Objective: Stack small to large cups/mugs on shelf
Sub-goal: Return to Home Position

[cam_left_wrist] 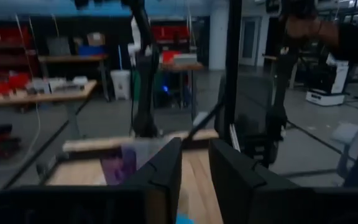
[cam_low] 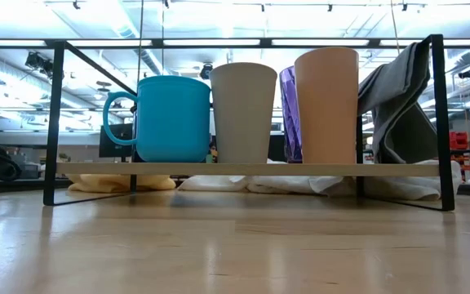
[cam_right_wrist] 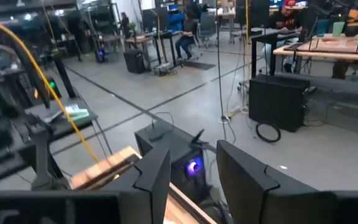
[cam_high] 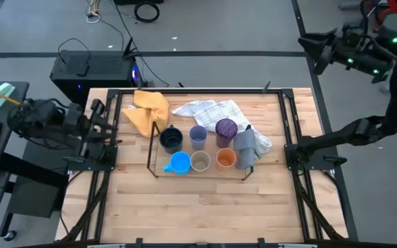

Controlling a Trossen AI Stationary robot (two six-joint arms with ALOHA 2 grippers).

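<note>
Wooden table (cam_high: pixel 205 207), shelf (cam_low: pixel 137 169) long axis left-right, cups (cam_high: pixel 200 162) upright.

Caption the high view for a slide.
Six cups, two rows of three, on the shelf, grey cloth draped at one end; left arm and right arm wait aside.

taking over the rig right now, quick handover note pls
Left gripper: nearly closed, empty, at the table's left edge.
Right gripper: open, empty, raised off the table past its back right corner.
Shelf: holds all six cups. Back row: navy mug, lavender cup, purple cup. Front row: blue mug, tan cup, orange cup, each taller than the last.
Grey cloth hangs over the shelf's right end.
Done: placing. Left: probably only parking both arms.
</note>
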